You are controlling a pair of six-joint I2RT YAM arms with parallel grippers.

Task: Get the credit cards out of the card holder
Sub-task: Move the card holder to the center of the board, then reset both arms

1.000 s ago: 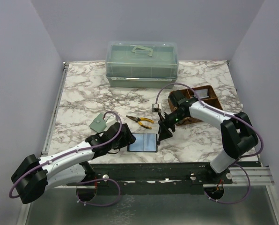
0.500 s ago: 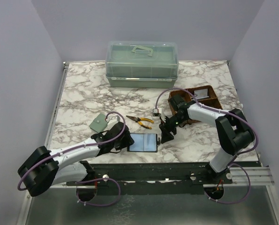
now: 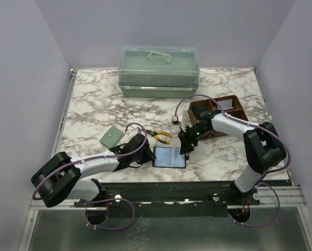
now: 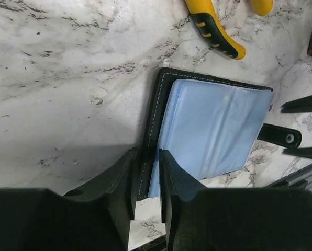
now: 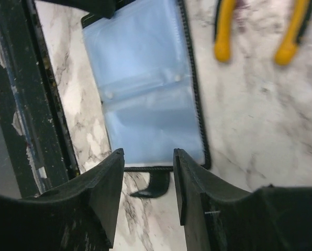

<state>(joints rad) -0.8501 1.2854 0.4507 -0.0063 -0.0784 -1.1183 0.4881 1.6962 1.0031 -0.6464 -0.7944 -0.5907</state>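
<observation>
The card holder (image 3: 169, 156) lies open on the marble near the front edge, its blue-grey plastic sleeves facing up. My left gripper (image 3: 147, 155) is shut on its black left edge; in the left wrist view the stitched edge (image 4: 152, 130) runs between my fingertips (image 4: 125, 175). My right gripper (image 3: 186, 147) is open just above the holder's right edge. In the right wrist view the snap strap (image 5: 156, 184) lies between the open fingers (image 5: 108, 180), below the sleeves (image 5: 145, 104). No credit card shows apart from the sleeves.
Yellow-handled pliers (image 3: 157, 135) lie just behind the holder. A sage-green wallet (image 3: 110, 137) sits to the left. A brown wooden tray (image 3: 234, 112) is at the right and a green lidded box (image 3: 158, 70) at the back. The black front rail (image 3: 198, 188) runs close by.
The left arm has reached right and the open card holder has slid right with it. The right gripper has shifted slightly and stays open by the holder's right edge.
</observation>
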